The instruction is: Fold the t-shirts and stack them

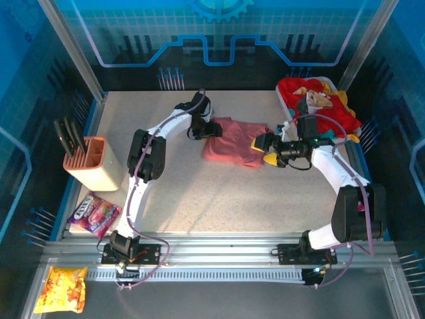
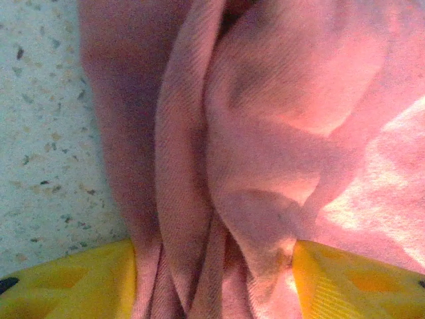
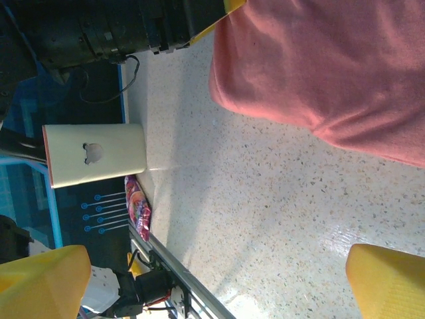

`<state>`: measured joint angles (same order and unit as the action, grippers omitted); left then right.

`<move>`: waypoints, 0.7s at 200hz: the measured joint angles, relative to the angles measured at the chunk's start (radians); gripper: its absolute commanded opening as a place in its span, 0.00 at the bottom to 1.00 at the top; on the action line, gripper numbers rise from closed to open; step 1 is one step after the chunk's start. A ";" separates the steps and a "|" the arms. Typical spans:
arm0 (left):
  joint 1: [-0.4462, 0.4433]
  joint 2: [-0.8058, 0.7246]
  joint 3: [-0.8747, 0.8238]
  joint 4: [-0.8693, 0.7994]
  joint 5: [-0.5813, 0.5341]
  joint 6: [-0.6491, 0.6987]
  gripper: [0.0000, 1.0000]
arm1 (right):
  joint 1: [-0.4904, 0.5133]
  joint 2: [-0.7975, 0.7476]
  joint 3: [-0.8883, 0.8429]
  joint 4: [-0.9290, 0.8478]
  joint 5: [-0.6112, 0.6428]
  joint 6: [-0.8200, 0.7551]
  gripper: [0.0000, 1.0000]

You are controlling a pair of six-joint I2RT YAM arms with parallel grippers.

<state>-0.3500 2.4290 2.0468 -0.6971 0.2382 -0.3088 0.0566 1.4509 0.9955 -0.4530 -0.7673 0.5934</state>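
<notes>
**While pink t-shirt [image 1: 234,143] lay mid-surface, left hand [image 1: 210,127] was closing on it**

Left hand closing on the shirt's bunched left edge. Shirt lay crumpled on speckled surface [image 1: 219,193]. Right hand [image 1: 264,150] sat just beside its right edge, fingers [image 3: 388,282] spread, grasping nothing. Red and yellow t-shirts [image 1: 320,100] were heaped at far right corner.

The top external camera is looking down from above and behind the arm bases, taking in the whole table [image 1: 219,193] from well off. The left wrist camera is pressing in very close, looking past the left gripper [image 2: 212,282] onto the pink t-shirt [image 2: 265,133], with a strip of speckled tabletop at the left edge. The right wrist camera is sitting low and rolled sideways, looking past the right gripper [image 3: 219,279] across the table toward the knife block [image 3: 96,154] and the candy bag [image 3: 138,207]. All three views are sharing the pink t-shirt.
</notes>
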 measured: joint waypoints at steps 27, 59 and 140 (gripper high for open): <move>0.000 0.005 0.002 -0.005 -0.014 -0.010 0.56 | -0.004 0.000 -0.001 0.000 0.000 0.000 1.00; -0.005 0.005 0.004 -0.009 -0.037 -0.032 0.48 | -0.007 0.000 -0.001 0.000 0.000 0.000 1.00; -0.034 0.009 0.013 -0.015 -0.087 -0.051 0.23 | -0.025 0.000 -0.001 -0.004 0.000 -0.011 1.00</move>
<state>-0.3836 2.4378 2.0598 -0.7120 0.1516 -0.3603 0.0319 1.4509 0.9947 -0.4568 -0.7673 0.5823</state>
